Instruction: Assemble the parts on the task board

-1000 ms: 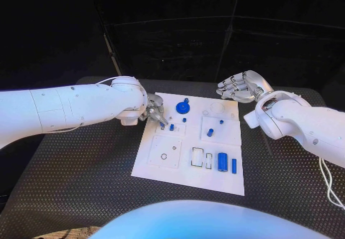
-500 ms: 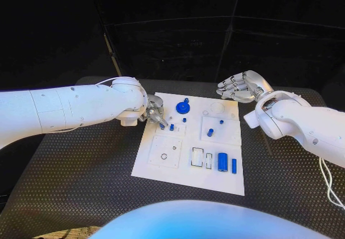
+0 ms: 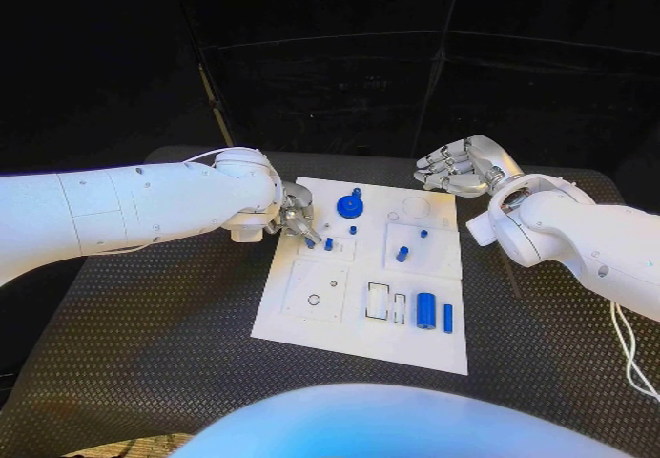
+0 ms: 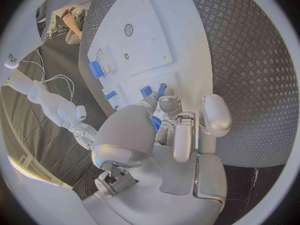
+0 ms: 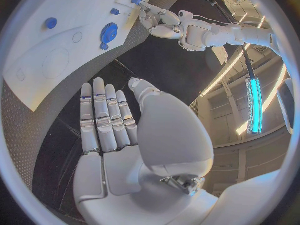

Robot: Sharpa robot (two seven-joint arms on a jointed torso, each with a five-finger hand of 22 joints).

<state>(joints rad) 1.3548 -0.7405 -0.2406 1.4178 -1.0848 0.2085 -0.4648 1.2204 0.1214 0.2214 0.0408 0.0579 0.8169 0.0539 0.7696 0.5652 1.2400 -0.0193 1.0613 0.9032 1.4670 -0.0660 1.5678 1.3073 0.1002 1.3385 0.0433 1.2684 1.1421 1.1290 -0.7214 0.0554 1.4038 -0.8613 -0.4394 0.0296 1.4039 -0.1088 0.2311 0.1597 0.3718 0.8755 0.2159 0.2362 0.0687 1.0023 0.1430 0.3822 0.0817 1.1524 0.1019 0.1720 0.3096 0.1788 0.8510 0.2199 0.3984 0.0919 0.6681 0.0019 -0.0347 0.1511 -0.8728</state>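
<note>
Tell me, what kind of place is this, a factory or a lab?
Probably a robotics test lab. A white task board dotted with small blue parts lies on a black textured table, ringed by dark curtains. Two silver many-fingered robot hands work over it: the left hand at the board, the right hand raised.

A robotics lab, by the look of it: black studded bench [image 3: 165,353] curtained in black, white task board [image 3: 360,329] at centre, long ceiling strip lights [image 5: 253,102] and loose cables [image 4: 53,80] at four o'clock.
</note>
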